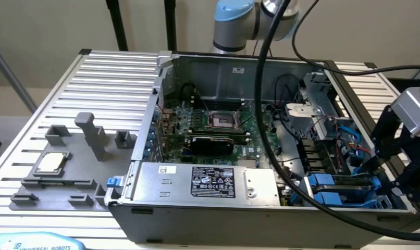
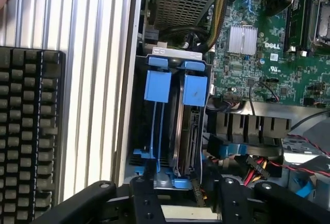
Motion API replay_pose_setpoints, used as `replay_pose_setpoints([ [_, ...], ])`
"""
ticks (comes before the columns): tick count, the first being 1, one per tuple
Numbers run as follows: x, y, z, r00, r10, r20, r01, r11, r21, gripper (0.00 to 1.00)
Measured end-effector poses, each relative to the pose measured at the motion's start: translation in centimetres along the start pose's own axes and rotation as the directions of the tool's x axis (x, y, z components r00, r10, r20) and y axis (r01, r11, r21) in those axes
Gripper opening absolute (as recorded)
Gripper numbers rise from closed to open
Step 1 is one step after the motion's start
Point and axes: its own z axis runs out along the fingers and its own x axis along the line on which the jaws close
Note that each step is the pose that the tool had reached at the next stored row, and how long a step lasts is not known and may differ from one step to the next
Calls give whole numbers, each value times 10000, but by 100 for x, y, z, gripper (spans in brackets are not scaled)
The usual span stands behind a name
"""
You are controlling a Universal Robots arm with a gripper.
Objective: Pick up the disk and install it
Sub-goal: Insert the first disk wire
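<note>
The tool is hovering over the disk, which is standing on edge inside the computer case. It is not gripping yet. The pick-up is needing a straight, firm hold.

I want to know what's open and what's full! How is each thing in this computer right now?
computer case: open, side panel off.
disk: standing on edge in the drive bay.
blue carrier: beside the disk, looks empty.
CPU chip: lying on the grey holder, outside the case.
gripper: hanging over the drive bay, close to the disk.
</note>
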Motion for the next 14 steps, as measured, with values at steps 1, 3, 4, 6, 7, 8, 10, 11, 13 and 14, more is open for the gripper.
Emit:
replay_pose_setpoints([
  [1,0,0,0,9999,-120,4,120,9999,-10,47],
  [3,0,-1,-1,9993,-362,25,362,9993,-29,35],
  [4,0,-1,-1,9988,-495,40,495,9988,-36,35],
  [6,0,-1,0,9971,-759,68,759,9971,-49,35],
  [7,0,-1,0,9960,-885,83,885,9961,-51,35],
  [8,0,-1,1,9949,-1001,106,1002,9950,-49,35],
  [10,0,-1,2,9925,-1208,161,1209,9927,-31,35],
  [11,0,-2,2,9913,-1300,187,1301,9915,-16,35],
  [13,0,-1,4,9888,-1476,231,1476,9890,21,35],
  [14,0,-2,8,9874,-1561,246,1560,9877,39,35],
])
